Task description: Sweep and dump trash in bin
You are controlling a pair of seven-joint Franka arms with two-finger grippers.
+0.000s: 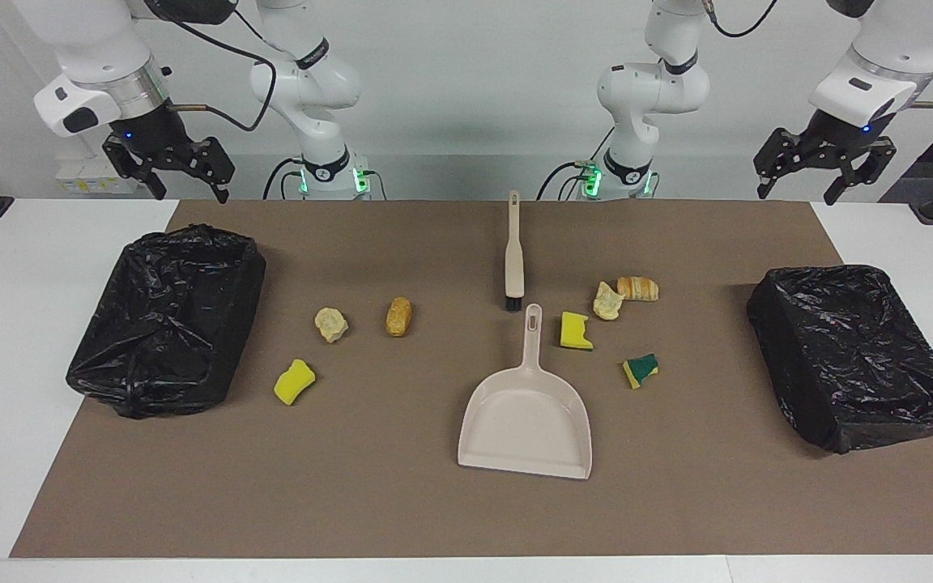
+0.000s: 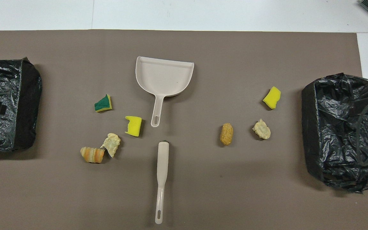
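Note:
Seven trash scraps lie on the brown mat. Toward the right arm's end are a yellow sponge [image 1: 294, 381] [image 2: 272, 97], a beige lump [image 1: 330, 324] and a brown roll [image 1: 399, 316]. Toward the left arm's end are a yellow sponge [image 1: 575, 330], a green-yellow sponge [image 1: 641, 370], a beige lump [image 1: 608, 300] and a striped roll [image 1: 637, 288]. The beige dustpan [image 1: 527, 413] [image 2: 164, 76] lies mid-mat, with the brush [image 1: 513, 259] [image 2: 161, 172] nearer to the robots. My right gripper [image 1: 191, 193] and left gripper [image 1: 795, 194] hang open and empty, raised high over the two black-bagged bins.
A black-bagged bin [image 1: 102, 364] [image 2: 311, 134] stands at the right arm's end of the mat, open at the top. A second black-bagged bin [image 1: 855, 348] [image 2: 27, 105] stands at the left arm's end. White table shows around the mat.

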